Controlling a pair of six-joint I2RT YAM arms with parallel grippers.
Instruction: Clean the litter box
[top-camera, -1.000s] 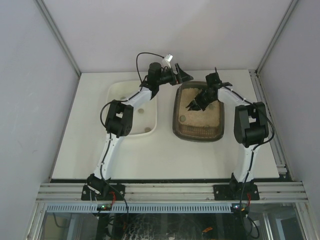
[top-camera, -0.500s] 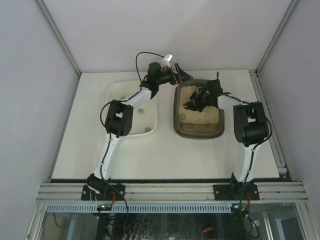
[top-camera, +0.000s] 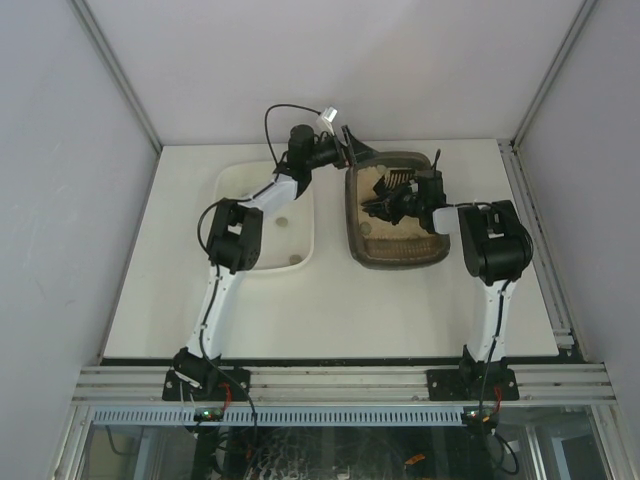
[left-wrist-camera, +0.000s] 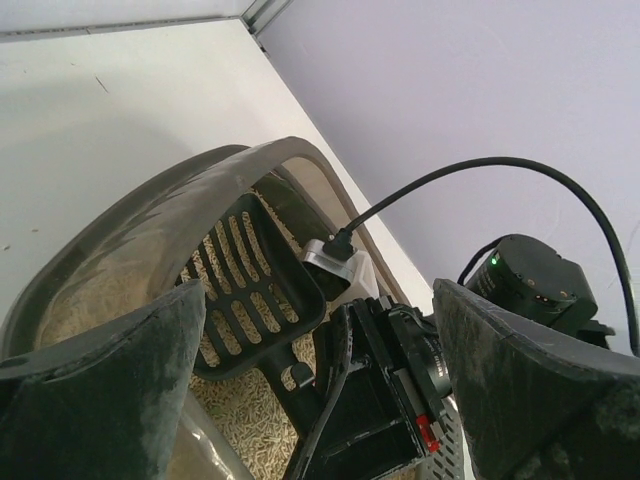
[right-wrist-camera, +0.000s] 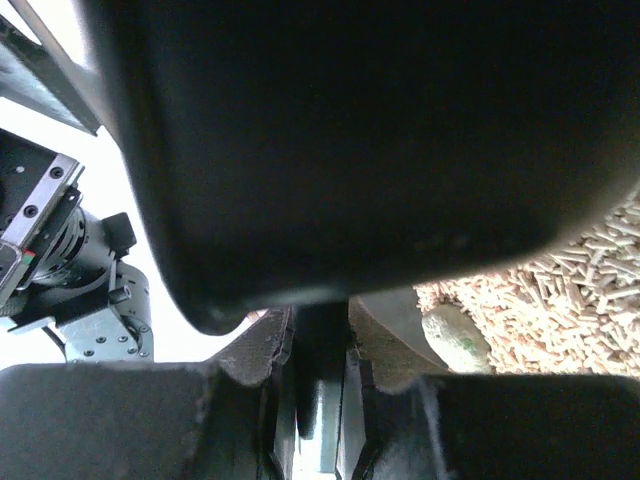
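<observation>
The litter box (top-camera: 432, 250) is a dark brown tray of tan litter at the table's right centre; in the left wrist view its rim (left-wrist-camera: 150, 215) arcs past my left finger. My right gripper (top-camera: 402, 205) reaches into it, shut on the handle of the black slotted scoop (top-camera: 392, 180). In the right wrist view the right gripper (right-wrist-camera: 320, 375) pinches that handle, and the scoop's underside (right-wrist-camera: 380, 150) hides most of the view. The scoop's head (left-wrist-camera: 250, 290) lies over the litter at the far end. My left gripper (top-camera: 352, 150) stands open at the box's far left corner, one finger (left-wrist-camera: 100, 390) outside the rim.
A white tub (top-camera: 232, 190) sits left of the litter box under the left arm, with two small lumps (top-camera: 292, 260) in it. A greenish-grey lump (right-wrist-camera: 455, 335) rests on the litter pellets (right-wrist-camera: 560, 290). Grey walls close in the table on three sides.
My right gripper has carried the scoop along the litter toward the box's far left end. The box has slid a little toward the back. The left gripper has shifted slightly left and stays open.
</observation>
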